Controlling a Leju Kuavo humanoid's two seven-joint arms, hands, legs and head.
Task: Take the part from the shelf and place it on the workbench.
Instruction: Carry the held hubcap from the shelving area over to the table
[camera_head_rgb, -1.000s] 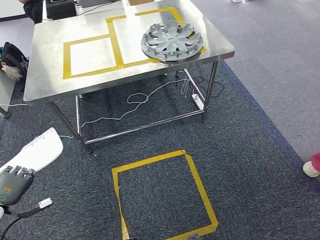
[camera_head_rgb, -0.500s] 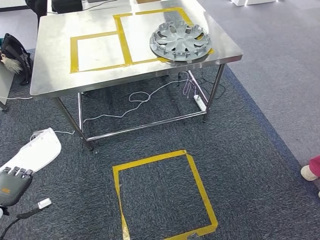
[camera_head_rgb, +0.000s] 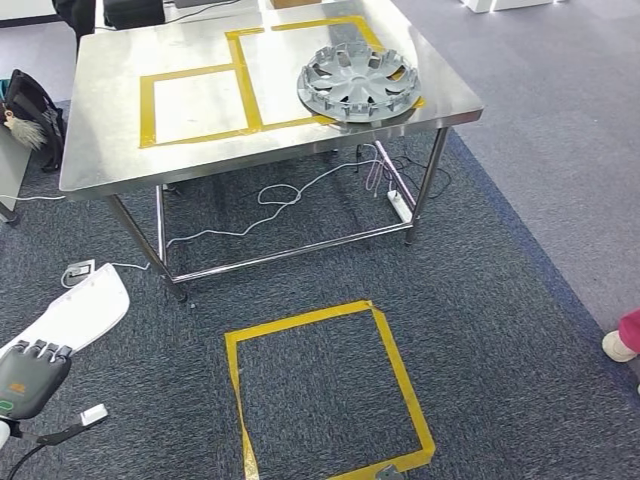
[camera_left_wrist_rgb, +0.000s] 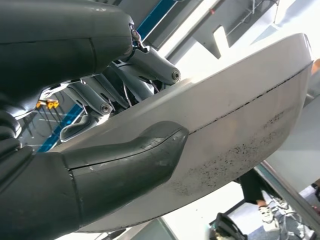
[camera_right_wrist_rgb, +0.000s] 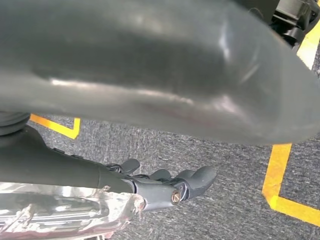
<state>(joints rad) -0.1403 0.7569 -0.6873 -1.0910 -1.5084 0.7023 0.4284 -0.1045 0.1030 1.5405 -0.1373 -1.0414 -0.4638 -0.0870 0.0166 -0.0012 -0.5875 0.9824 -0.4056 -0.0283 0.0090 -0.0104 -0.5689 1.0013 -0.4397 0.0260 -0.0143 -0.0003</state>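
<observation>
White part (camera_head_rgb: 75, 312) gripped by left robot hand (camera_head_rgb: 29, 378) (low), near workbench (camera_head_rgb: 98, 160) edge

A robotics lab or test workshop. A steel workbench (camera_head_rgb: 106, 150) marked with yellow tape (camera_head_rgb: 200, 100) stands on grey office carpet (camera_head_rgb: 490, 330), with a taped square (camera_head_rgb: 324, 390) on the floor before it. Loose cables (camera_head_rgb: 279, 195) and a power strip (camera_head_rgb: 398, 205) lie under the bench, a hubcap (camera_head_rgb: 357, 82) sits on top, and a bag (camera_head_rgb: 30, 105) rests beside it.

No legible text, label or number anywhere.
</observation>
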